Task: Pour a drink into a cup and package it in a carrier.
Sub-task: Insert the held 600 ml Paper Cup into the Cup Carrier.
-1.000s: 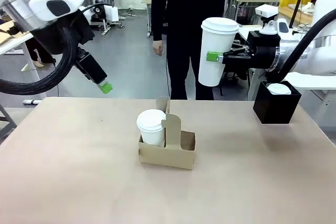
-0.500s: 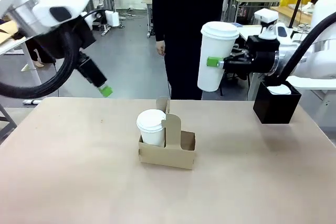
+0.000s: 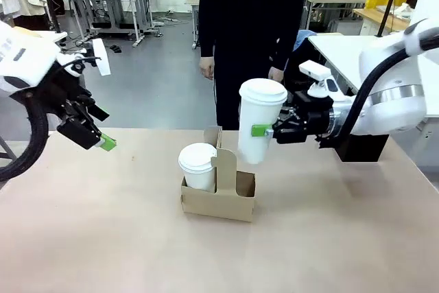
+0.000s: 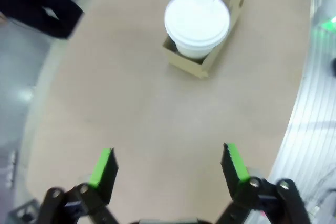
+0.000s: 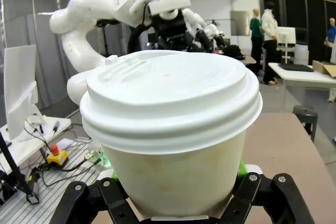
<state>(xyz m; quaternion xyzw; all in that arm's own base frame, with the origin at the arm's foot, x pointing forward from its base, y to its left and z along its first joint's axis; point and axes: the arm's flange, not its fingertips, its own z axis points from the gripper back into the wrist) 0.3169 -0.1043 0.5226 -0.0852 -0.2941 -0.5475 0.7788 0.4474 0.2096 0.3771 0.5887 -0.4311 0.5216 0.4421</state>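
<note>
Down and leftward since a second ago comes the lidded cup, clamped in our right jaws, now just over the free slot of the carrier in the middle of the bench; our left jaws gape empty, and we fear an off-centre drop snagging the rim and tipping both.

Our front camera looks across the surface at the person. The left wrist looks down on the carrier, also seen from the front; the right crowds the cup.
</note>
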